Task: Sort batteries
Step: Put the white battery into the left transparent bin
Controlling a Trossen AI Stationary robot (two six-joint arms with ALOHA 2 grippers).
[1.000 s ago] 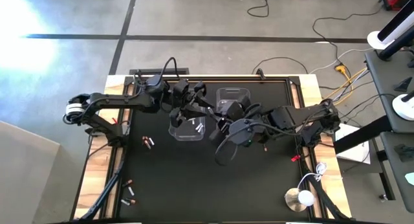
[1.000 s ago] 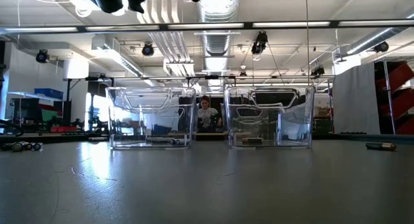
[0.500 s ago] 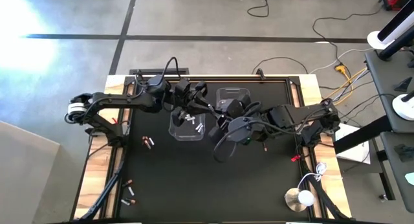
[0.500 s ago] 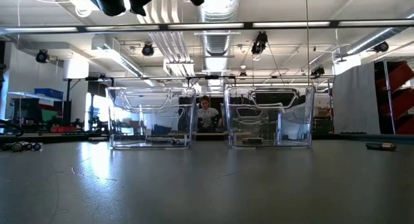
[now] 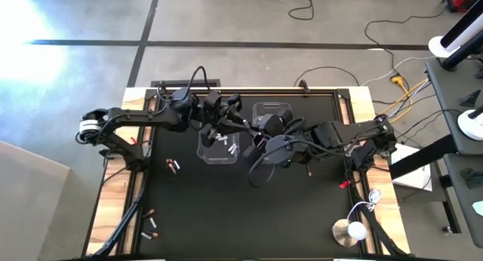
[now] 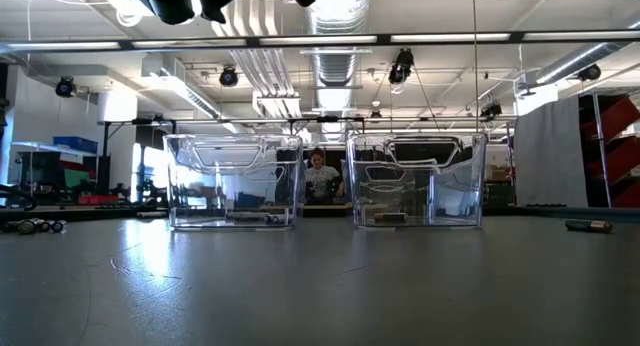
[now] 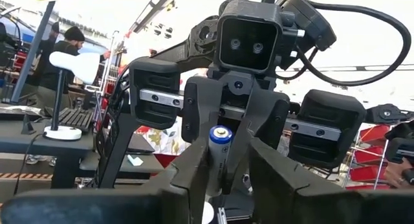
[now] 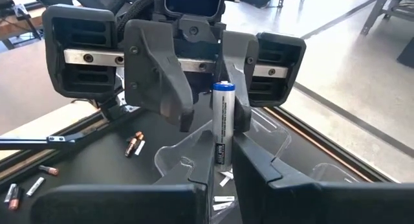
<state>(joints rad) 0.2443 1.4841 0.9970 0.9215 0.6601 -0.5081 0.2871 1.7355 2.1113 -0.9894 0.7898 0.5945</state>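
Your two grippers meet nose to nose above left clear bin [image 5: 219,144], mid-table. Right gripper [image 8: 223,160] jaws clamped on silvery blue-capped battery [image 8: 222,123], held upright. Left gripper [image 7: 220,175] jaws flank same battery, nearly closed; contact unclear. Silvery batteries [image 5: 224,141] lie in left bin; more loose batteries [image 5: 173,165] on table [image 5: 226,208] at left

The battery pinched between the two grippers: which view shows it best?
Right wrist view: the battery stands full-length, white with a blue cap, between both grippers' fingers. Left wrist view shows its blue cap and much of its body. High and low views don't show it.
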